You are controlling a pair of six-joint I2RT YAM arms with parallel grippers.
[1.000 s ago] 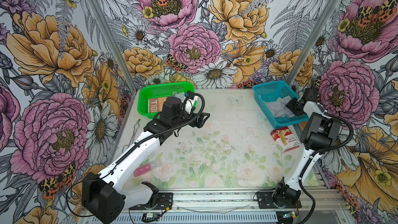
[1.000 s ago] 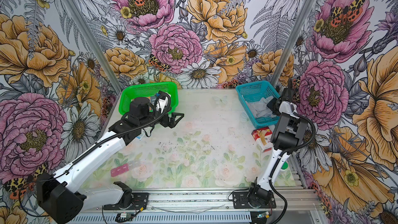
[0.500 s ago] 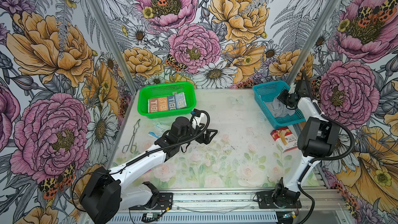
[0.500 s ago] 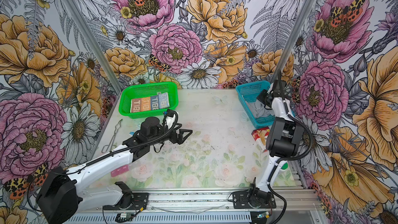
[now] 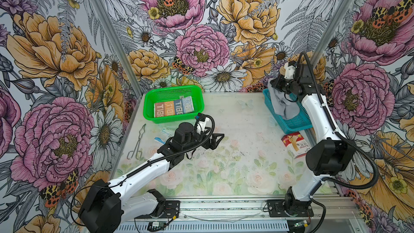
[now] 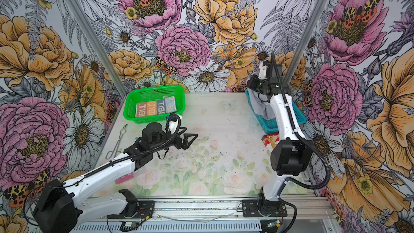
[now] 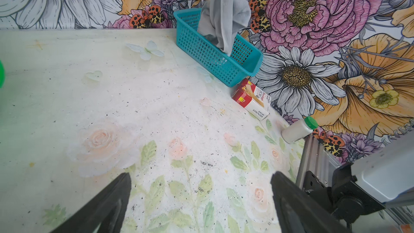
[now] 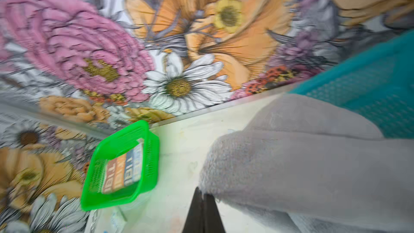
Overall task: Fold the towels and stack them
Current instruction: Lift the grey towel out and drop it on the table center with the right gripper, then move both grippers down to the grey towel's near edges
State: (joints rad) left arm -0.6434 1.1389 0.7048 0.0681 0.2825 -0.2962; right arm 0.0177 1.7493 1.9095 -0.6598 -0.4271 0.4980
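Flowered wallpaper closes in a pale table (image 5: 242, 128) printed with faded roses. On the near half the left gripper (image 5: 218, 141) hovers just over the tabletop, left of the middle, its jaws spread wide and holding nothing. Over at the right edge lies a red-and-white carton (image 5: 295, 144), and the left wrist view shows a white bottle (image 7: 298, 130) with a green cap standing upright nearer than that. By the left edge are metal tongs (image 5: 136, 142), with a small white-blue sachet (image 5: 164, 134) just beside the left arm. At the far left a green basket (image 5: 170, 93) holds the lettered towel (image 5: 173, 108), folded flat. At the far right the right gripper (image 5: 273, 85) is raised above a teal basket (image 5: 293, 123), its jaws pinched tight on the grey towel (image 5: 281, 105), which hangs down with its lower end inside that basket.
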